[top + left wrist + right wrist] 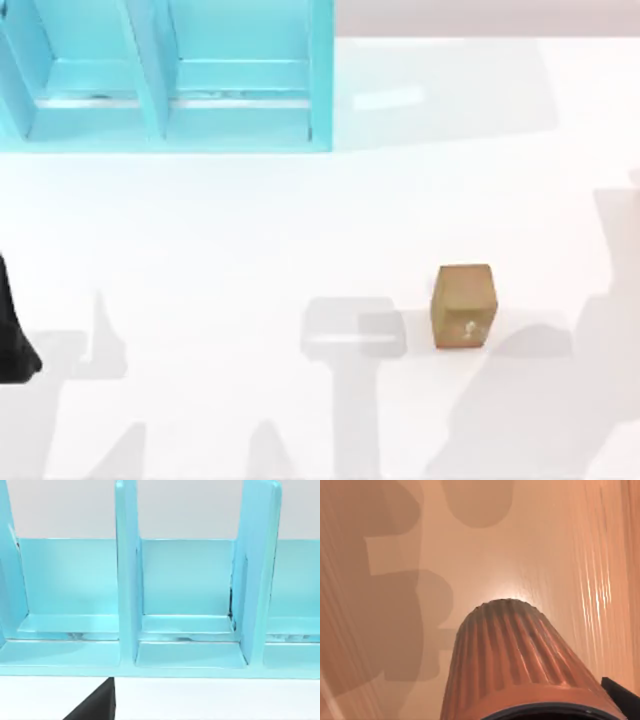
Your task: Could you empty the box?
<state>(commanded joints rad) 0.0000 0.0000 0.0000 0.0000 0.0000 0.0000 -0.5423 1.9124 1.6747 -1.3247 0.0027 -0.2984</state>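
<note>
Box: the blue box [170, 75] stands at the far left of the table, split by upright dividers into open compartments; the 3 bays facing the left wrist view look bare
Block: a small brown block [465, 305] sits on the table [250, 230] at right of centre, well apart from the box and already outside it
Left arm: the left arm [14, 335] is a dark shape at the table's left edge, near the box's side; a dark piece, likely of the left gripper [95, 707], juts in at the edge of the left wrist view, which faces the bays; whether it is spread or pressed together I cannot tell
Right arm: the right gripper [620, 697] shows as no more than a dark corner; its state I cannot tell
Ribbed thing: a ribbed cylinder [510, 665] rises close under the right wrist camera; held or merely beneath, I cannot tell
Step in hand: probably checking for leftovers; sweep every bay before calling it done, and approach straight on between the dividers, so as not to clip them
Hidden: the box's left end runs off the top view; bay floors behind the front lip are partly screened; whether the ribbed cylinder and the block are 1 thing is unclear
</note>
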